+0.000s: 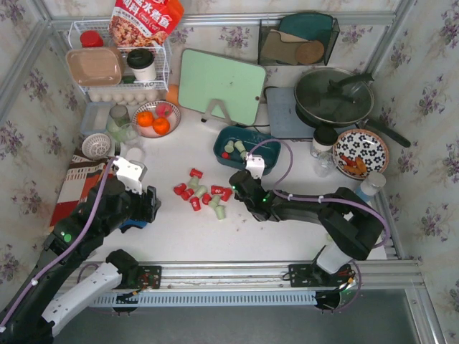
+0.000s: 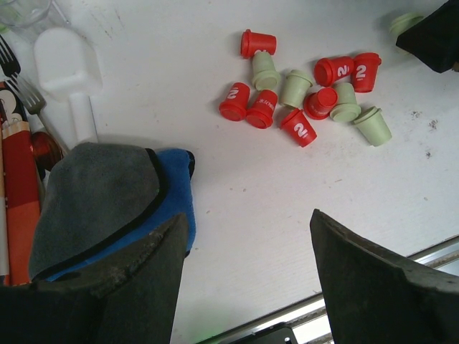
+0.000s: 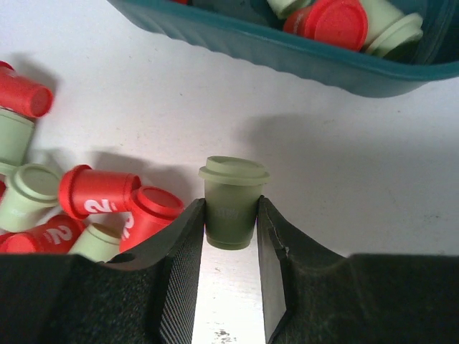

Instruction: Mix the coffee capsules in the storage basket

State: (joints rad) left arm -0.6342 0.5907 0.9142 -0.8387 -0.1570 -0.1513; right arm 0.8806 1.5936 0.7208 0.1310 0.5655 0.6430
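Note:
My right gripper (image 3: pixel 231 215) is shut on a pale green coffee capsule (image 3: pixel 231 201), held upright just above the white table, a little short of the teal storage basket (image 3: pixel 287 50). The basket holds a few red and green capsules (image 3: pixel 333 20). Several loose red and green capsules (image 3: pixel 93 193) lie left of the fingers. From above, the right gripper (image 1: pixel 240 188) sits between the loose capsules (image 1: pixel 204 195) and the basket (image 1: pixel 224 161). My left gripper (image 2: pixel 247 229) is open and empty over bare table, near-left of the capsules (image 2: pixel 301 100).
A grey and blue cloth (image 2: pixel 107 193) lies beside my left finger, with a white scoop (image 2: pixel 68 72) and forks beyond. At the back stand a bowl of oranges (image 1: pixel 155 118), a green cutting board (image 1: pixel 221 84), a lidded pan (image 1: pixel 333 97) and a patterned plate (image 1: pixel 360 152).

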